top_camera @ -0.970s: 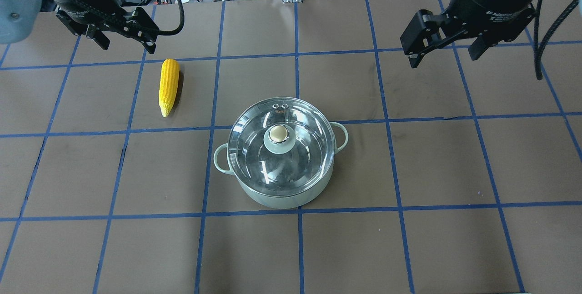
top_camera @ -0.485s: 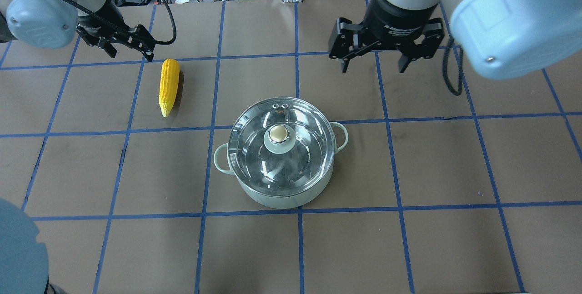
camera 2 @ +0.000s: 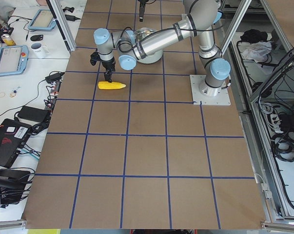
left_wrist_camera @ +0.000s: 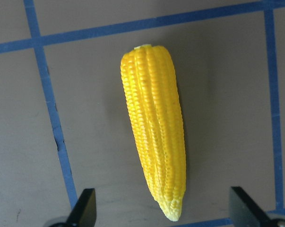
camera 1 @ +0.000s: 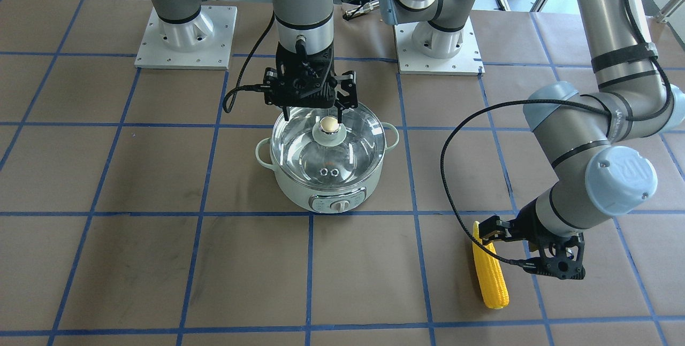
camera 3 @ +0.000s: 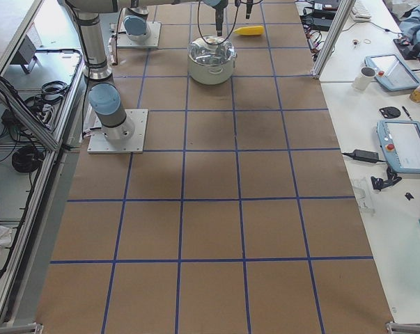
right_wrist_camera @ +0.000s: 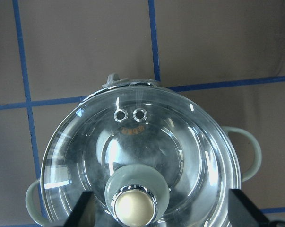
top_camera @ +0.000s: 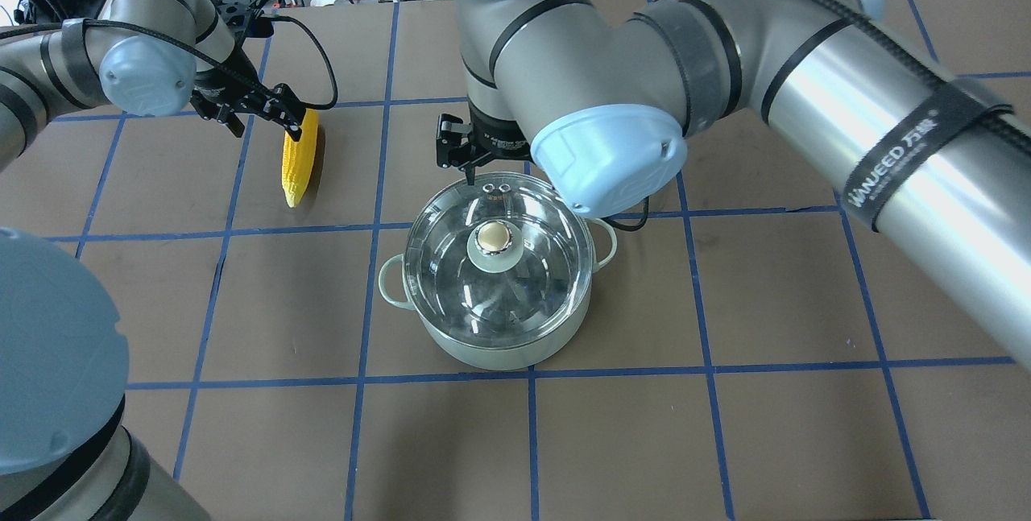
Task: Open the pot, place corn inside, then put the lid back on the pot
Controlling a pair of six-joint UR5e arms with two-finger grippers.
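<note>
no step complete. the lid sits shut on the pot, its knob just below the gap of the right jaws, which stand wide. the corn lies on the bench below the wide left jaws, ungripped. half a second ago both jaws hung well clear; pot and corn are unmoved.

We count one round pale mint electric pot, one clear glass dome lid, one bright yellow ear of corn, and two black two-finger grippers: the left gripper and the right gripper.
</note>
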